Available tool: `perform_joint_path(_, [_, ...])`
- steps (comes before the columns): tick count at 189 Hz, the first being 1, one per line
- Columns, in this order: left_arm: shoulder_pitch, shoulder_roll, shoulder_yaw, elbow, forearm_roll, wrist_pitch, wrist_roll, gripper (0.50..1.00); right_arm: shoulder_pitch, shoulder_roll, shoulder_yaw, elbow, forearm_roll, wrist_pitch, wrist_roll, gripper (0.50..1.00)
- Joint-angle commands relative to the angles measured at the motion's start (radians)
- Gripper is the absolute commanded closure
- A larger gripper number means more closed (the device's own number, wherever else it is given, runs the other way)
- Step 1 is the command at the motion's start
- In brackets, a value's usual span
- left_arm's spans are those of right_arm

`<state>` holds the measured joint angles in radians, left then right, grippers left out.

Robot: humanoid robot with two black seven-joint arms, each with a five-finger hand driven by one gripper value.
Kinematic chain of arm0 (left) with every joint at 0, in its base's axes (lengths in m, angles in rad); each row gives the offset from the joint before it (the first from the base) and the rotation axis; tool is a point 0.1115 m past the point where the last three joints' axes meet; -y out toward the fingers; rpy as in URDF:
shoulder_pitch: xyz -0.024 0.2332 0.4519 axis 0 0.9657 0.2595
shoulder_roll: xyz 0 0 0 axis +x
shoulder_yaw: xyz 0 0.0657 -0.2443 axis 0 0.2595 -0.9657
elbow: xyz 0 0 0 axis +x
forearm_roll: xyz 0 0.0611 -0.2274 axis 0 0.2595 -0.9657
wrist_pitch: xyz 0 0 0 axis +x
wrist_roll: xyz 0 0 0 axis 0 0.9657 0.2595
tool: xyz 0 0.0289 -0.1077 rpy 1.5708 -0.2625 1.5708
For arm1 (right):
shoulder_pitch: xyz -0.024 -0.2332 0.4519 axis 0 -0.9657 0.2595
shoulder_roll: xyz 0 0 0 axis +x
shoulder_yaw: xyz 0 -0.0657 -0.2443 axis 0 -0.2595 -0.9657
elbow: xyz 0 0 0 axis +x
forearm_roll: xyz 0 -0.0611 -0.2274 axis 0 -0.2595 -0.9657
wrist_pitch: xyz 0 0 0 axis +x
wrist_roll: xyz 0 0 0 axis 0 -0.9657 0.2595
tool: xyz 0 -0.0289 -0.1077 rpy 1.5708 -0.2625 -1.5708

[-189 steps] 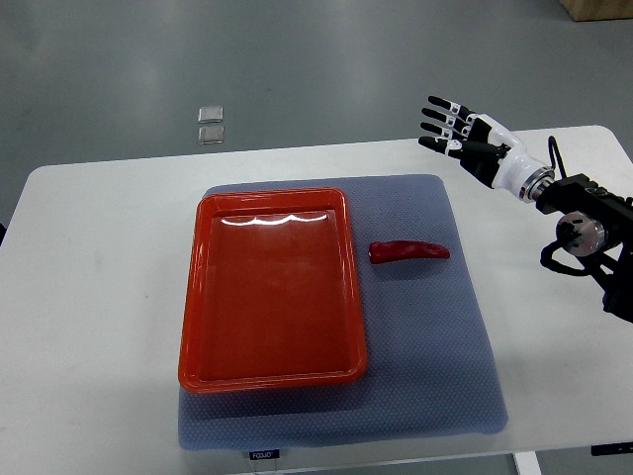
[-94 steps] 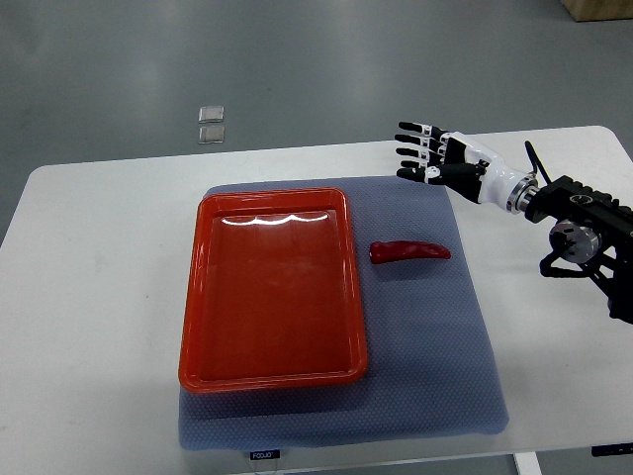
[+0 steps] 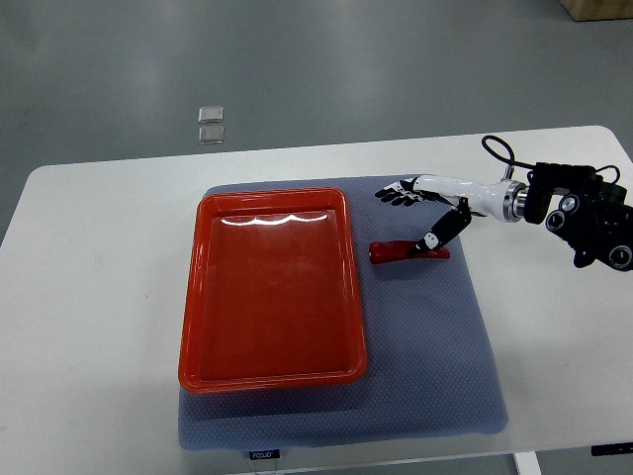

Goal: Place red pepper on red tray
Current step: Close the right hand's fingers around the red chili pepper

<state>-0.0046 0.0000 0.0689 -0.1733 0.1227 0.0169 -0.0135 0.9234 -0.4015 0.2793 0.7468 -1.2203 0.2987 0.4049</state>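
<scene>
Red on grey: in the top view the red pepper [image 3: 408,250] lies flat on the blue-grey mat [image 3: 435,346], just beside the right rim of the red tray [image 3: 269,371] but apart from it, not yet on it. Its long axis runs left to right across the picture, stem end toward the tray, tip pointing away. The right hand [image 3: 420,203] reaches in from the right edge and hovers over the pepper's upper side in the picture. Its fingers [image 3: 396,194] are spread flat toward the tray and hold nothing, while the thumb [image 3: 438,231] hangs down at the pepper's right end; whether it touches cannot be told. So the pepper sits just below the palm in the picture, lying parallel to the hand's reach. A grasp probably calls for the hand to drop and close across the pepper's short width. White desk [image 3: 89,297] carries the mat. No left arm shows.
</scene>
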Motion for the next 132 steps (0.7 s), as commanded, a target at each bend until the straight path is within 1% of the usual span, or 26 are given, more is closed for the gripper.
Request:
perform_joint_path(1, [0.0,0.0,-0.001,0.0,0.002,0.0,0.0,0.5,0.023,0.0,-0.087,-0.001,-0.051,-0.073,0.0,0.591])
perform_joint_path(30, [0.0,0.0,0.0,0.0,0.0,0.0,0.0,0.5,0.037,0.003,-0.143,0.0,-0.057,-0.158,0.0,0.595])
perform_joint_path(71, [0.0,0.0,0.0,0.0,0.0,0.0,0.0,0.5,0.037,0.007,-0.184,0.002,-0.059,-0.171,0.0,0.603])
perform_joint_path(86, [0.0,0.0,0.0,0.0,0.002,0.0,0.0,0.5,0.037,0.007,-0.184,0.002,-0.068,-0.173,0.0,0.617])
perform_joint_path(94, [0.0,0.0,0.0,0.0,0.0,0.0,0.0,0.5,0.037,0.007,-0.184,0.002,-0.068,-0.173,0.0,0.638])
perform_joint_path(110, [0.0,0.0,0.0,0.0,0.0,0.0,0.001,0.5,0.037,0.012,-0.186,0.002,-0.073,-0.173,0.0,0.701])
perform_joint_path(115, [0.0,0.0,-0.001,0.0,0.002,0.0,0.0,0.5,0.037,0.013,-0.186,0.002,-0.077,-0.173,0.0,0.709])
perform_joint_path(130, [0.0,0.0,0.0,0.0,0.0,0.0,0.001,0.5,0.037,0.015,-0.186,0.002,-0.091,-0.181,0.0,0.76])
perform_joint_path(132, [0.0,0.0,0.0,0.0,0.0,0.0,0.001,0.5,0.037,0.015,-0.186,0.002,-0.091,-0.181,0.0,0.76])
